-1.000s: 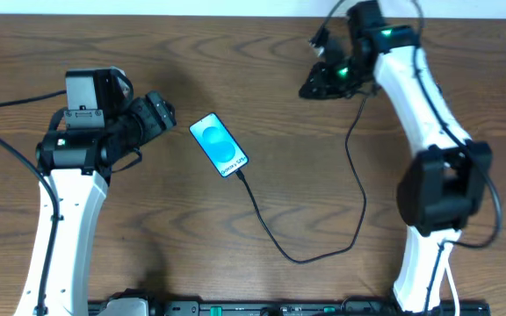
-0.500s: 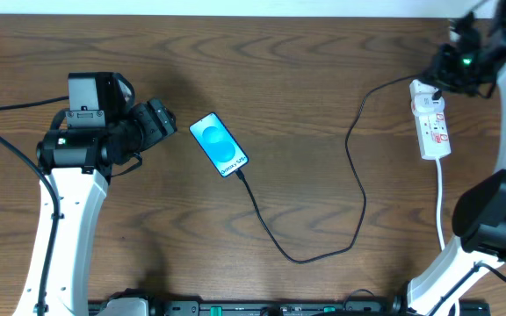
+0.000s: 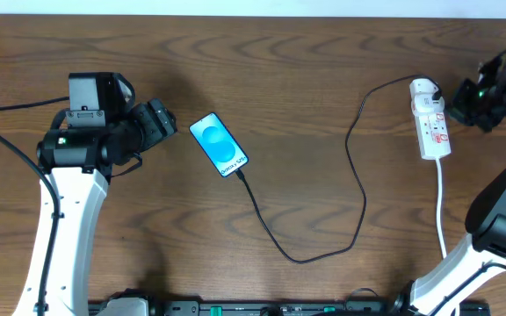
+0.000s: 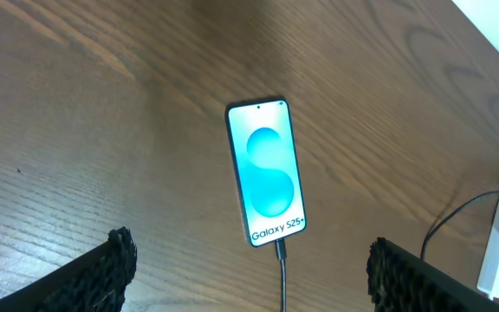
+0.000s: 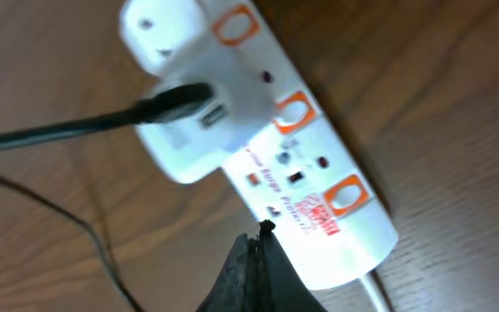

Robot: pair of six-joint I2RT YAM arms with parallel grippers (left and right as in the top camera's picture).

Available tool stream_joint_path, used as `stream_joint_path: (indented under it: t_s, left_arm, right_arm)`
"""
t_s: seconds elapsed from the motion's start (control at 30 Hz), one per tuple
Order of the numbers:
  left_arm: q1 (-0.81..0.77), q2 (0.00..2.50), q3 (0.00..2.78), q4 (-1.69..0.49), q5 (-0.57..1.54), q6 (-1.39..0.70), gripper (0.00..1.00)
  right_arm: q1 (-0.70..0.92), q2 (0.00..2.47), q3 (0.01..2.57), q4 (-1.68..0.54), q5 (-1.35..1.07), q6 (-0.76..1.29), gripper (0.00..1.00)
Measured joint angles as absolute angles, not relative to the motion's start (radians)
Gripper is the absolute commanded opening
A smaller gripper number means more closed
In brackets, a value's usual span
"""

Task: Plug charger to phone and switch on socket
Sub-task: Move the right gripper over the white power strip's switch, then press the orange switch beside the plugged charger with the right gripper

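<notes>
The phone [image 3: 218,145] lies screen-up on the wooden table, its blue screen lit, also in the left wrist view [image 4: 266,172]. The black charger cable [image 3: 306,254] is plugged into the phone's lower end [image 4: 281,260] and loops right to a white adapter [image 3: 422,89] seated in the white socket strip [image 3: 433,128]. In the right wrist view the adapter [image 5: 184,113] sits on the strip [image 5: 319,195]. My right gripper [image 3: 466,95] is shut and empty, its tips [image 5: 262,238] just beside the strip. My left gripper [image 3: 167,123] is open and empty, left of the phone.
The strip's white cord [image 3: 440,206] runs down toward the table's front edge on the right. The right arm's base [image 3: 366,308] stands at the front edge, right of the middle. A black rail [image 3: 262,307] lines the front edge.
My right arm swung from the table's back middle out to the far right, uncovering the socket strip, then came down beside it. The left arm, phone and cable stayed put.
</notes>
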State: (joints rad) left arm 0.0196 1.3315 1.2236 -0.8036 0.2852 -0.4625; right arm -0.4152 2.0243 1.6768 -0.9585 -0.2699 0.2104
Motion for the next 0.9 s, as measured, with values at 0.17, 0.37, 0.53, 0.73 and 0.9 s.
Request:
stream_joint_path:
  t_s: [0.17,0.37,0.53,0.73,0.9]
  left_arm:
    - [0.020,1.332,1.224,-0.804,0.286,-0.463,0.87]
    - [0.020,1.332,1.224,-0.805,0.285,-0.463,0.87]
    - [0.020,1.333,1.224,-0.805,0.285,-0.463,0.87]
    - [0.020,1.333,1.224,-0.804,0.285,-0.463,0.87]
    - [0.020,1.333,1.224,-0.805,0.285,-0.463,0.87]
  right_arm:
    - [-0.445,2.024,1.582,-0.798,-0.300,0.211,0.01]
    - [-0.453,2.031,1.498,-0.675,-0.319,0.221,0.01]
    - [-0.453,2.055,1.488,-0.633,-0.321,0.224,0.01]
    - [-0.453,2.059,1.487,-0.607,-0.312,0.235,0.01]
    - [-0.453,2.070,1.486,-0.585,-0.306,0.242,0.01]
